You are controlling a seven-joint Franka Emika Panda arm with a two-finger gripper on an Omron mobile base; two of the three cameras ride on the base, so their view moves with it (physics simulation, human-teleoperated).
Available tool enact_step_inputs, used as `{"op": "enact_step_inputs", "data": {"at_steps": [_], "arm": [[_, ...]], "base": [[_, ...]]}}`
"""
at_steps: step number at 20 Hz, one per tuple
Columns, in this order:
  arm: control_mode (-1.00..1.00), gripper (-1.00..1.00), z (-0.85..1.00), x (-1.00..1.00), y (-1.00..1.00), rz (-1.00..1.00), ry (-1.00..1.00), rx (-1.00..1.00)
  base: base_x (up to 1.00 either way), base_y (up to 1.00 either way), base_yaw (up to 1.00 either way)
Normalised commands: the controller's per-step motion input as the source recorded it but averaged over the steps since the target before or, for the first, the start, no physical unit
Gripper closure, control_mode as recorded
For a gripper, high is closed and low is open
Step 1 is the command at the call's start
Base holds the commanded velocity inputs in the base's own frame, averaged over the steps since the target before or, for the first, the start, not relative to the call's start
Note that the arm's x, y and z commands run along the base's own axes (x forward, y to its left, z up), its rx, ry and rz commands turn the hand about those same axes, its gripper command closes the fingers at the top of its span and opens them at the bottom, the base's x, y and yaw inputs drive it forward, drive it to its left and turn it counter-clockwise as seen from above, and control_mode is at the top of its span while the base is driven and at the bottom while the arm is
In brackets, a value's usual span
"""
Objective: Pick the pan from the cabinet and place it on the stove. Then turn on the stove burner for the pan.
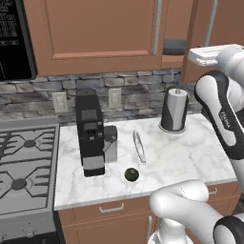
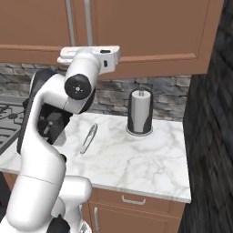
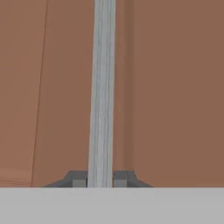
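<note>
- In the left base view we are looking over a marble worktop (image 1: 190, 157) carrying a black coffee machine (image 1: 90, 136), a paper towel holder (image 1: 174, 110), a slim pale utensil (image 1: 138, 146) and a small dark green fruit (image 1: 131, 174). The stove (image 1: 24, 167) is sitting at the left with bare grates. The cabinet (image 1: 95, 33) is hanging above, and its right-hand door (image 1: 202, 38) is standing ajar, with a dark shape in the gap that we take to be the pan. The arm is reaching up toward that door.
- In the right base view we are seeing the wrist raised against the cabinet front, level with a silver bar handle (image 2: 88, 22); the fingers themselves are hidden behind the wrist.
- In the hand view we are seeing the hand (image 3: 100, 178) straddling the vertical bar handle (image 3: 101, 87), one finger tip on each side and both seeming to touch it, so we are judging it clenched on the bar.
- The pan is presumably inside the cabinet; it shows in the gap at the right-hand door. We are expecting it to be rigid, fairly heavy and front-weighted, so we are planning to take it by the straight handle, close to the bowl, to limit tipping. The bar is stiff and smooth, so a pull could slip.
</note>
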Motion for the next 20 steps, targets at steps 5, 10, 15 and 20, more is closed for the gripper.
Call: {"op": "enact_step_inputs", "data": {"at_steps": [5, 10, 15, 20], "arm": [[-1.00, 1.00, 0.00, -0.73, -0.53, 0.05, 0.00, 0.00], [-1.00, 1.00, 0.00, -0.59, -0.62, 0.06, 0.00, 0.00], [-1.00, 1.00, 0.00, -0.45, -0.72, 0.08, 0.00, 0.00], [-1.00, -1.00, -0.20, -0.09, -0.21, 0.04, 0.11, -0.02]], "base": [[0.00, 0.00, 0.00], [0.00, 0.00, 0.00], [0.00, 0.00, 0.00], [0.00, 0.00, 0.00]]}}
